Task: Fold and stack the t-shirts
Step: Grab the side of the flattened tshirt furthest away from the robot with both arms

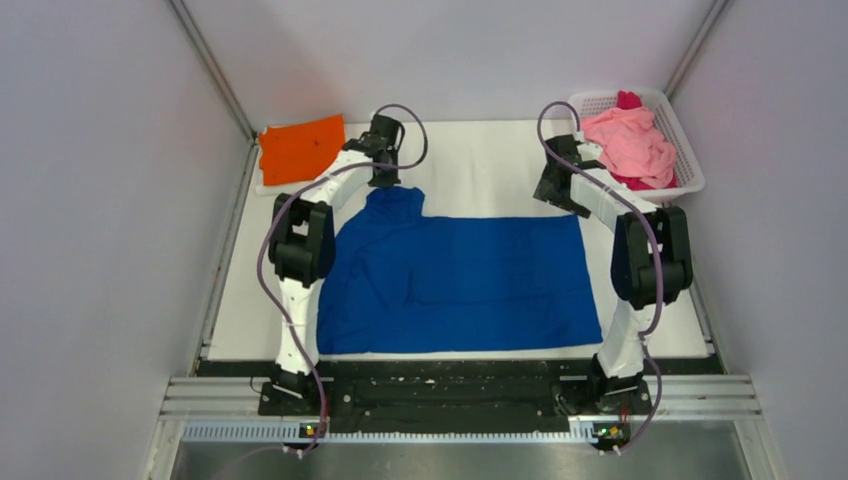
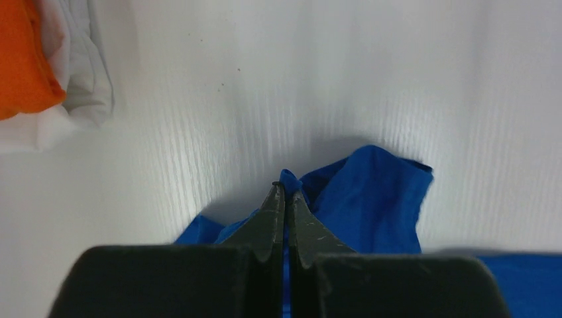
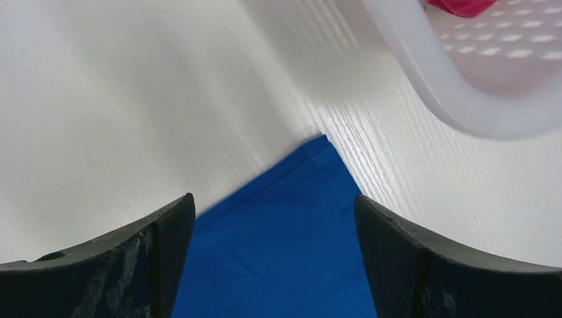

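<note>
Blue t-shirt: royal blue, spread flat across the middle of the white table. It forms a broad rectangle with light wrinkles. A narrower flap juts out from its far left corner.
Flap: bunched and rumpled in the left wrist view, rising to a small peak at the fingertips.
Left gripper: at the far tip of the flap, fingers clenched together on a pinch of the blue cloth. A sliver of blue shows between them.
Right gripper: fingers spread wide, gripping no cloth. It is over the shirt's far right corner, which shows as a flat, hemmed point between the fingers.
Orange t-shirt: a folded, flat square at the far left corner of the table, resting on a white cloth.
Pink t-shirt: crumpled in a heap in the white mesh basket at the far right.
Magenta t-shirt: in the same basket, showing beyond and beneath the pink one.
</note>
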